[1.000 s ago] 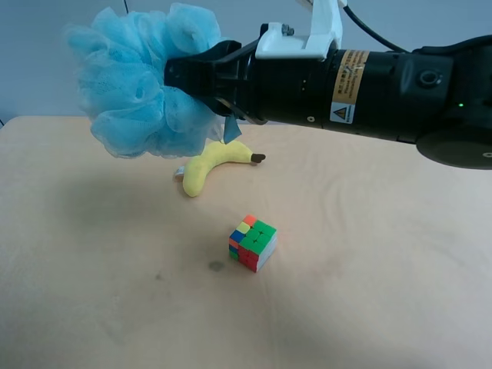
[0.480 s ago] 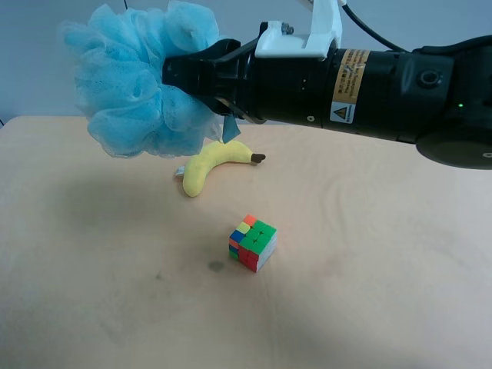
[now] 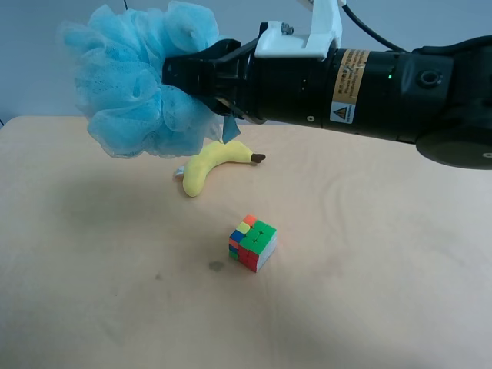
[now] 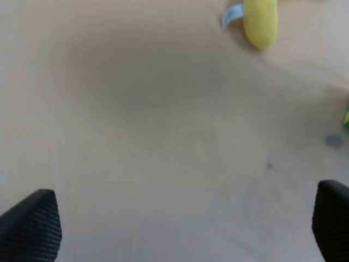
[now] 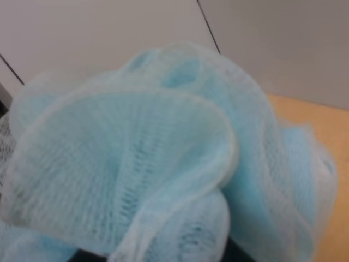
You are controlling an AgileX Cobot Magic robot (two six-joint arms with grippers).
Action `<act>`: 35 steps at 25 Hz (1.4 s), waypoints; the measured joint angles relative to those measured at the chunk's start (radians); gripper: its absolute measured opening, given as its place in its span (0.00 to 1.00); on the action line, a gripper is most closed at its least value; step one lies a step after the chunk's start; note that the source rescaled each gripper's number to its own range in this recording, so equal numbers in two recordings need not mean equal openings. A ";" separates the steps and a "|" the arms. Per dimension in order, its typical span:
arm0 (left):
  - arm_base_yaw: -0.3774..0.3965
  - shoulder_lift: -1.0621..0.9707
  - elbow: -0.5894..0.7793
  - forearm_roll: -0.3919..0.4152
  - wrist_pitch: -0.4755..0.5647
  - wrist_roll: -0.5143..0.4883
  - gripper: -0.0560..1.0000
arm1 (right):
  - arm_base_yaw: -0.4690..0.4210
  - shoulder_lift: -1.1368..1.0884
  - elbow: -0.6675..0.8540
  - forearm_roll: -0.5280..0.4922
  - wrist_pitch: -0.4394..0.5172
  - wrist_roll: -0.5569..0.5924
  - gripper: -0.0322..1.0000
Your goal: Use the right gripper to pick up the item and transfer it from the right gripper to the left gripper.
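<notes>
The light-blue mesh pouf hangs in the air at the exterior high view's upper left, above the table. My right gripper is shut on it; its black arm reaches in from that view's right. In the right wrist view the pouf fills the picture and hides the fingers. My left gripper is open and empty above bare tabletop; its two black fingertips stand wide apart. The left arm does not show in the exterior high view.
A yellow plush banana lies on the light wood table below the pouf; it also shows in the left wrist view. A multicoloured puzzle cube sits near the table's middle.
The pouf has shifted very slightly toward the exterior high view's left in the right gripper. Nothing else has moved.
</notes>
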State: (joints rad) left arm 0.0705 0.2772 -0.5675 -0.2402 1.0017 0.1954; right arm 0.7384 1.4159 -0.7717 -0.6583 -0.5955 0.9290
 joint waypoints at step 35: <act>0.000 0.521 -0.117 -1.064 -0.240 0.737 0.88 | 0.000 0.000 0.000 -0.007 0.000 0.001 0.06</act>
State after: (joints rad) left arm 0.0705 0.7982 -0.6842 -1.3041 0.7616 0.9327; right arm 0.7384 1.4159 -0.7717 -0.6654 -0.5955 0.9301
